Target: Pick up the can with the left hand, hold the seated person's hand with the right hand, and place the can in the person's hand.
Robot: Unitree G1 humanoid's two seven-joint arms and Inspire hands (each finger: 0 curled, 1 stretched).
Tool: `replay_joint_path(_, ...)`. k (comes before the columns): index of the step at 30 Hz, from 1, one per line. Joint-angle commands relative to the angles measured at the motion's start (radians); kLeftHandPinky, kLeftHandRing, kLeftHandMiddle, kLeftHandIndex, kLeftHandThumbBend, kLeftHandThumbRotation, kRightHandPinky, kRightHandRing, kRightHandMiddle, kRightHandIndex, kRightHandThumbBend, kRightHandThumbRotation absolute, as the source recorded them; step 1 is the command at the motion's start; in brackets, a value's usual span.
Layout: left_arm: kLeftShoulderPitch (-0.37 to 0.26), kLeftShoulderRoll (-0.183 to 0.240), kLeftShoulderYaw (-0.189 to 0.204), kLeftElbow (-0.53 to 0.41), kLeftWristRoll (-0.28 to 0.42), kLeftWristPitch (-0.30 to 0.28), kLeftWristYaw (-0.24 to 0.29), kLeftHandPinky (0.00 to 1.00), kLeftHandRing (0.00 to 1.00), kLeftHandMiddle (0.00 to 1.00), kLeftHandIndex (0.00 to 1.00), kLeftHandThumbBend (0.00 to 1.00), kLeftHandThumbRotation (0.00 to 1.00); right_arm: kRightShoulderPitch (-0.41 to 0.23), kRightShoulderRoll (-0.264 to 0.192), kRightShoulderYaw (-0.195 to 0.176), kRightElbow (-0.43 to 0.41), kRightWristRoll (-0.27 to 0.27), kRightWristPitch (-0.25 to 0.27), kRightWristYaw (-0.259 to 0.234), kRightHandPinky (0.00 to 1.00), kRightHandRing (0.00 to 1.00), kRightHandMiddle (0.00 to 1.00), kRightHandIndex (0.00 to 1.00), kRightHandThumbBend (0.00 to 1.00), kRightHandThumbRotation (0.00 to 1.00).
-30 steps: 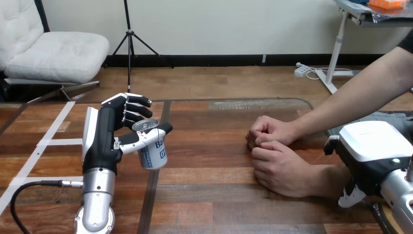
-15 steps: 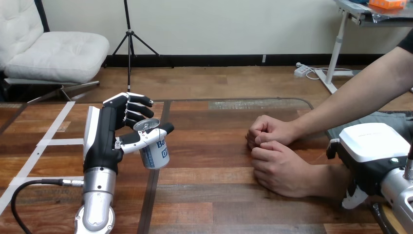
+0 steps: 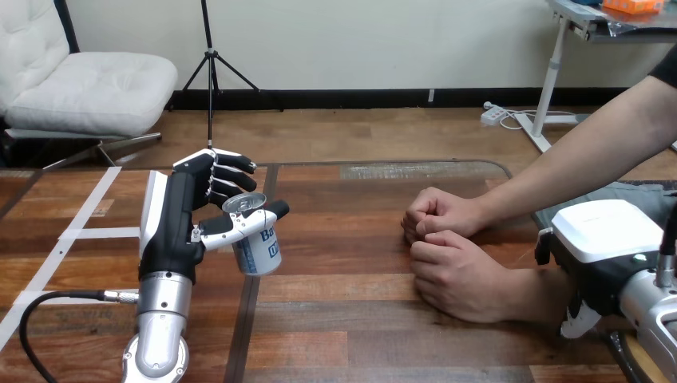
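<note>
Right of the can (image 3: 257, 243), person's closed hands (image 3: 457, 273)

The right robot hand (image 3: 608, 239) is mostly hidden beneath its shell.

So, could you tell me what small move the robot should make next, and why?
Probably bring the right hand in to the person's nearer hand at its wrist. The left hand already grips the tilted can, but both of the person's hands rest closed on the table, so there's no open palm to receive it.
</note>
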Motion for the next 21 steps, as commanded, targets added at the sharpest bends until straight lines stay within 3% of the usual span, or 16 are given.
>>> replay_joint_path(1,-0.042,0.002,0.000,-0.071,-0.002,-0.007,-0.001,0.36,0.41,0.49,0.52,0.78,0.01,-0.084,-0.024,0.018,0.024,0.001,0.000,-0.036,0.60,0.66,0.70,0.70,0.84,0.00)
replay_joint_path(7,-0.042,0.000,0.000,-0.072,-0.002,-0.006,-0.004,0.35,0.40,0.49,0.52,0.78,0.01,-0.099,-0.023,0.030,0.059,0.018,-0.007,-0.063,0.52,0.60,0.65,0.68,0.83,0.00)
replay_joint_path(14,-0.042,-0.003,0.002,-0.075,-0.006,-0.004,-0.006,0.35,0.40,0.49,0.53,0.78,0.01,-0.114,-0.021,0.042,0.096,0.043,-0.011,-0.096,0.37,0.47,0.54,0.62,0.75,0.00)
replay_joint_path(21,-0.041,-0.004,0.003,-0.075,-0.008,-0.003,-0.007,0.35,0.40,0.49,0.53,0.78,0.02,-0.126,-0.022,0.057,0.124,0.056,-0.011,-0.122,0.29,0.39,0.47,0.55,0.73,0.00)
